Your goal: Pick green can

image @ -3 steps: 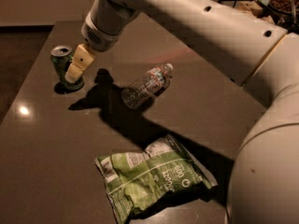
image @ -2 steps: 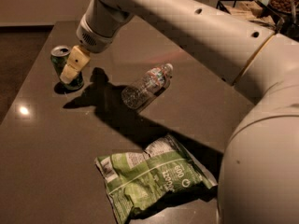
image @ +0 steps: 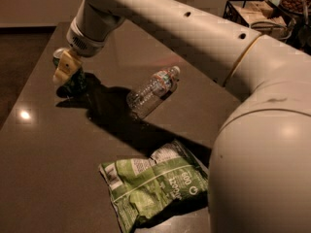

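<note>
Gripper (image: 64,72) has moved left over the last second, from just right of the green can (image: 77,81) to right over it, so it now covers most of the can's near side. Can looks unmoved: upright on the counter (image: 43,178), near the far-left corner, close to the left edge. The gripper is still apart, can't tell whether it's closing; it's at the can, contact unconfirmed. Status as I read it: approach done; grasp not confirmed and lift not done, since the can's base is on the surface. Left: get it closed on the can, then raise. Clearance: the left edge is close beside the can, so a sideways nudge that way risks tipping it off. Straight up looks free. Arm (image: 194,28) reaches in from the right, above the mid-counter. Clear bottle (image: 153,91) lies on its side toward the middle, well apart from the can and under the arm's line. Snack bag (image: 155,188) lies flat toward the near edge, well out of the way. Wire basket (image: 252,13) sits off the far-right corner, not a factor.
</note>
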Motion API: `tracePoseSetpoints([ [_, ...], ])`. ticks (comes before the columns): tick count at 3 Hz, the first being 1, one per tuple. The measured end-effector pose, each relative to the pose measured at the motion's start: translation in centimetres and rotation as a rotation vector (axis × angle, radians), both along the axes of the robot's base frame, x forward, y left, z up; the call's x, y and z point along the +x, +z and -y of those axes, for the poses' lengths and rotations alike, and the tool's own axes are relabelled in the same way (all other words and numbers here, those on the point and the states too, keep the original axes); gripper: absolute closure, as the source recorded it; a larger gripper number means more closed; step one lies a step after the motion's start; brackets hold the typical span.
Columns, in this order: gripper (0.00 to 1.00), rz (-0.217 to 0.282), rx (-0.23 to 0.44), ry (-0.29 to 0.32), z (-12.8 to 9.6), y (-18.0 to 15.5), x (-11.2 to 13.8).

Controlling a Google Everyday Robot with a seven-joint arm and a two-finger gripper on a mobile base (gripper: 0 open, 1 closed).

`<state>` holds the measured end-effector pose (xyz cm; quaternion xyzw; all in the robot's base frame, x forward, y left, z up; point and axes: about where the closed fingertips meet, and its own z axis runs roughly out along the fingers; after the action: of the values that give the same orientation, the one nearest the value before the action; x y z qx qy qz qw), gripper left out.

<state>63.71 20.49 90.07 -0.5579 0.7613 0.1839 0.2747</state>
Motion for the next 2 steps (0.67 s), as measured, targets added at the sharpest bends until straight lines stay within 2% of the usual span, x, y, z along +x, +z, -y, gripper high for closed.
tracePoseSetpoints([
  [1,0.42,0.002,0.011,0.017,-1.1,0.3,-0.3],
  [2,0.73,0.024,0.033,0.056,-1.4,2.3,-1.6],
])
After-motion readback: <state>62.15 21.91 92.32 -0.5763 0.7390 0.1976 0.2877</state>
